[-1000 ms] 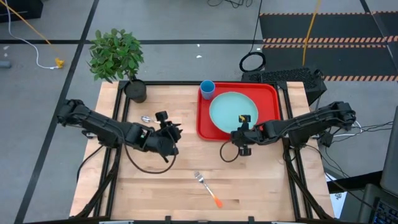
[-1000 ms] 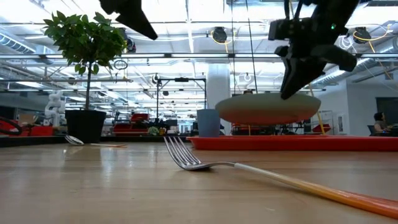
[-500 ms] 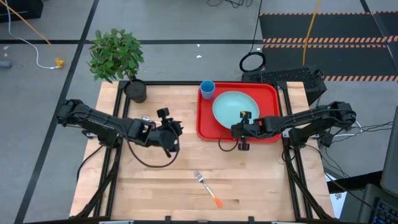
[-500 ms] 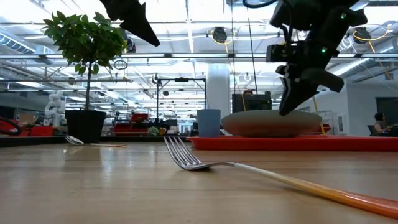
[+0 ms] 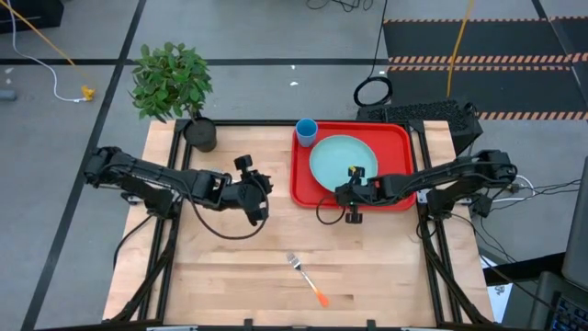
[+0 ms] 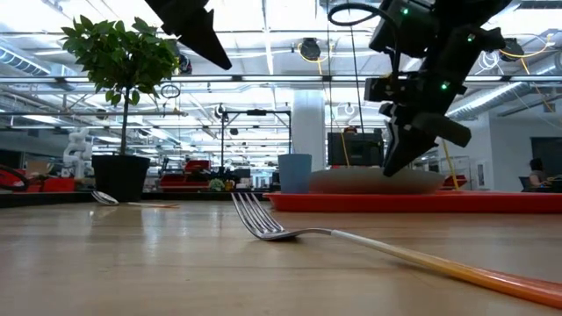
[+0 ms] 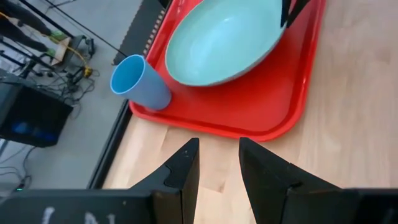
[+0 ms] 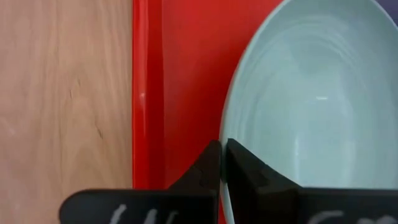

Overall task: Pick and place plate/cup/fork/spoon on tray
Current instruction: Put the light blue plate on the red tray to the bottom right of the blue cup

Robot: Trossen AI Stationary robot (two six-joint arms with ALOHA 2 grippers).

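The pale teal plate point(image 5: 342, 161) lies on the red tray point(image 5: 400, 138) at the table's far right, with my right gripper point(image 5: 350, 184) shut on its near rim. The blue cup point(image 5: 306, 131) stands upright in the tray's far left corner. On the bare wood near the front edge lies the orange-handled fork point(image 5: 306, 279). The spoon point(image 6: 105, 197) lies by the plant pot and is hidden under my left arm in the high view. My left gripper point(image 5: 262, 188) hangs open above the table's middle, left of the tray, holding nothing. My right gripper pinches the plate's near left rim point(image 8: 231, 134) between its two fingers, one on the inner face and one outside. The fingers slant down from the table's right side. The plate sits low and about level on the tray; whether it rests fully there I cannot tell.
A potted plant point(image 5: 175, 87) in a dark pot point(image 5: 199, 133) stands at the far left corner. The right arm's cable point(image 5: 323, 213) loops over the wood just in front of the tray. Open wood lies around the fork in the table's near half.
My right gripper has sunk with the plate, which hung clear above the tray a second ago and now sits down at tray level, shifted slightly toward the tray's left side. My left gripper has drifted a little toward the tray, still open.
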